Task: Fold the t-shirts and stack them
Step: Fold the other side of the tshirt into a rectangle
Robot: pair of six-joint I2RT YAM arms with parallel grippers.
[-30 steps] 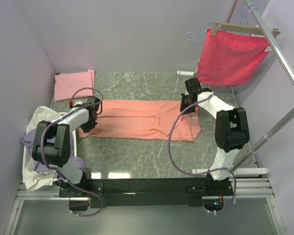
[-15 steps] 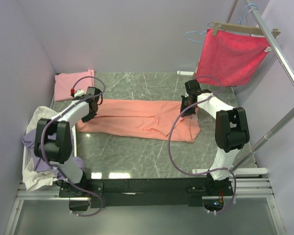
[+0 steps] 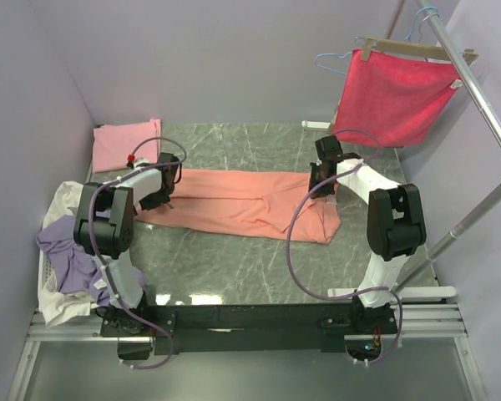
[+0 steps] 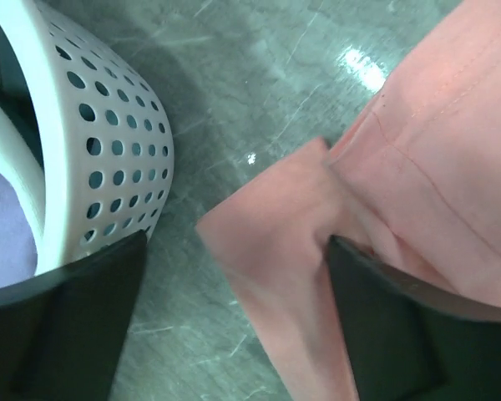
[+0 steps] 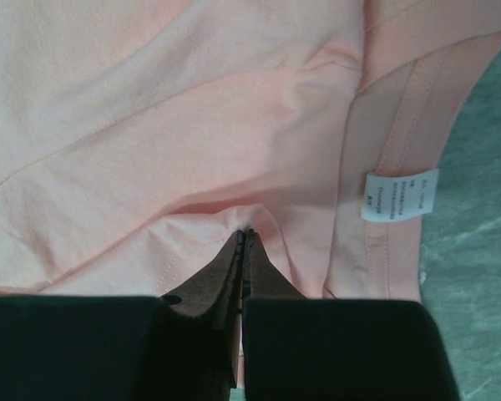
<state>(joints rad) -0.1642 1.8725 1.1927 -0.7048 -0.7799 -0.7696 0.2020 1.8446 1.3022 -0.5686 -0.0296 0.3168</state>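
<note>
A salmon-orange t-shirt lies in a long folded band across the table's middle. My left gripper is over its left end, open. In the left wrist view the shirt's corner lies loose on the table between the two wide-apart fingers. My right gripper is at the shirt's right end, shut on a small pinched fold near the neck label. A light pink t-shirt lies folded at the back left. Lavender and cream shirts fill the basket.
A white perforated basket stands at the table's left edge, close to my left gripper. A crimson cloth hangs from a hanger on a rail at the back right. Purple walls close in the left and back.
My left gripper has opened and let go of the shirt's left end, which now lies on the table a little further back. The right gripper has stayed shut in place.
</note>
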